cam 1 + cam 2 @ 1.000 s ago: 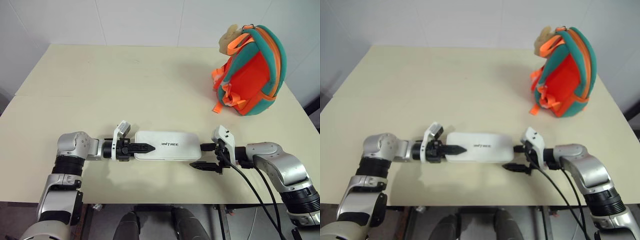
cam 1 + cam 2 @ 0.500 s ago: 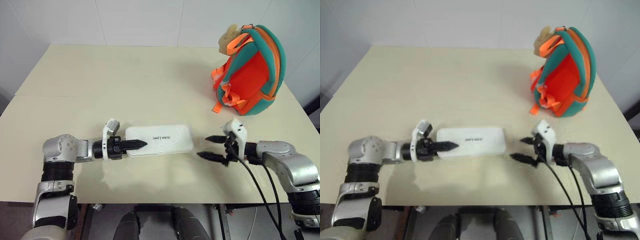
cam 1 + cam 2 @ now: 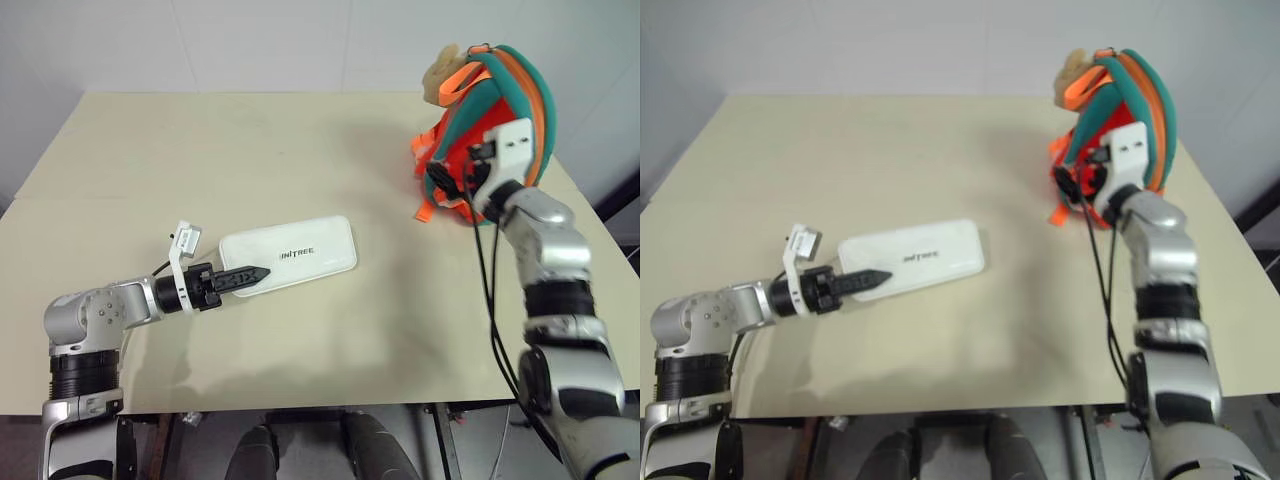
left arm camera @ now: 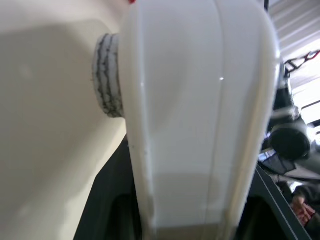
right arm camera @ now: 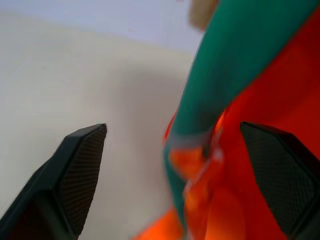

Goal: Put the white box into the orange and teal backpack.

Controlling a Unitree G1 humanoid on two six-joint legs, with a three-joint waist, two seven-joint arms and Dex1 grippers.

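White walls backed a beige tabletop carrying both task items. Nearest, the left hand was clamped on the near end of the white box, which sat tilted, its held end apparently raised off the surface. Farther back, the right hand stood spread wide against the orange and teal backpack, gripping nothing, one strap between its fingers. Judged status: box grasped; opening the backpack and inserting the box remained.
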